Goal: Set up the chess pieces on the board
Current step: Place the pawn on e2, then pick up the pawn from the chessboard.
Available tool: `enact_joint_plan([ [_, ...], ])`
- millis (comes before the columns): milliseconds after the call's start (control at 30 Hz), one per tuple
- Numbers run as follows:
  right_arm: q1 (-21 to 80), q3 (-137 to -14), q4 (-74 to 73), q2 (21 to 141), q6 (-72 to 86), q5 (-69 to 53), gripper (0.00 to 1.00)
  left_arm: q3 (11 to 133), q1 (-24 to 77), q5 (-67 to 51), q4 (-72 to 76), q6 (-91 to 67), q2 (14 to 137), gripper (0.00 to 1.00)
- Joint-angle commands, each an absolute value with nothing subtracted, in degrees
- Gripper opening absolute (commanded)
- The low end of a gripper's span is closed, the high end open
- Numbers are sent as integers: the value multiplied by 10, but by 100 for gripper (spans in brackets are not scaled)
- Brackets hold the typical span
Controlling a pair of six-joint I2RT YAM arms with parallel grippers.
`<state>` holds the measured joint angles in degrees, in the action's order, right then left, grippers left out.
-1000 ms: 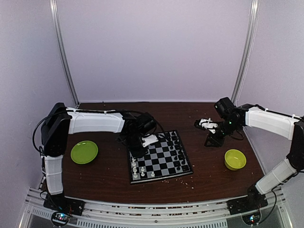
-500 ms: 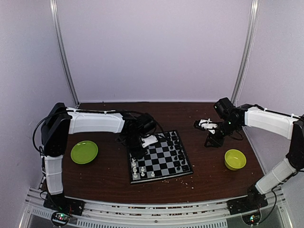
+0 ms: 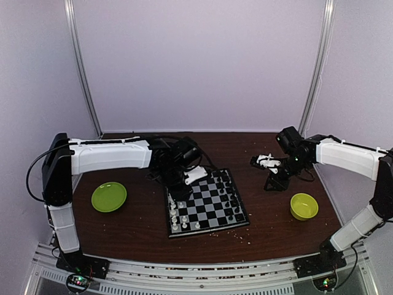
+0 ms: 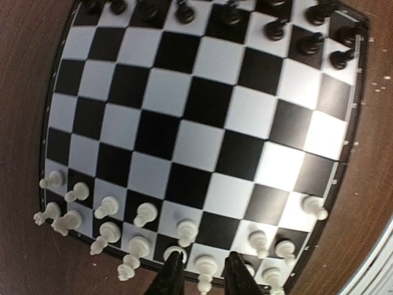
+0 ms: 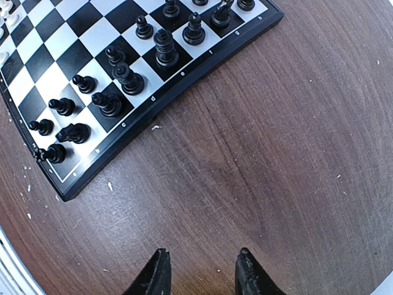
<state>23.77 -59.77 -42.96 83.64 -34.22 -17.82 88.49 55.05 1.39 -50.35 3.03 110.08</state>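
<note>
The small square chessboard point(image 3: 212, 209) is checked black and pale grey, rimmed black. Tiny white chessmen point(image 4: 145, 214) line its left, tiny black chessmen point(image 5: 164, 48) its right.

We're looking at a robotics lab cell: plain lilac panels point(image 3: 196, 61), metal corner posts point(image 3: 84, 74), a dark table point(image 3: 138, 230) fronted by aluminium rail point(image 3: 196, 273).

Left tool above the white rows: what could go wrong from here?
1. A white piece stands between the left tool's fingers, with neighbours close by; a sideways move could topple them.
2. The corner pieces crowd the board's rim and could be knocked off it.
</note>
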Motion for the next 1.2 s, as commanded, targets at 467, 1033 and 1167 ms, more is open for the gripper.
enact_joint_plan([
  [467,244,-613,-436,844,-343,-165,36,865,636,-98,-455,85,1129,27],
  [1033,246,-613,-438,847,-344,-163,36,871,637,-51,-455,90,1162,27],
  [1167,246,-613,-439,847,-344,-162,36,872,637,-49,-455,91,1165,24],
])
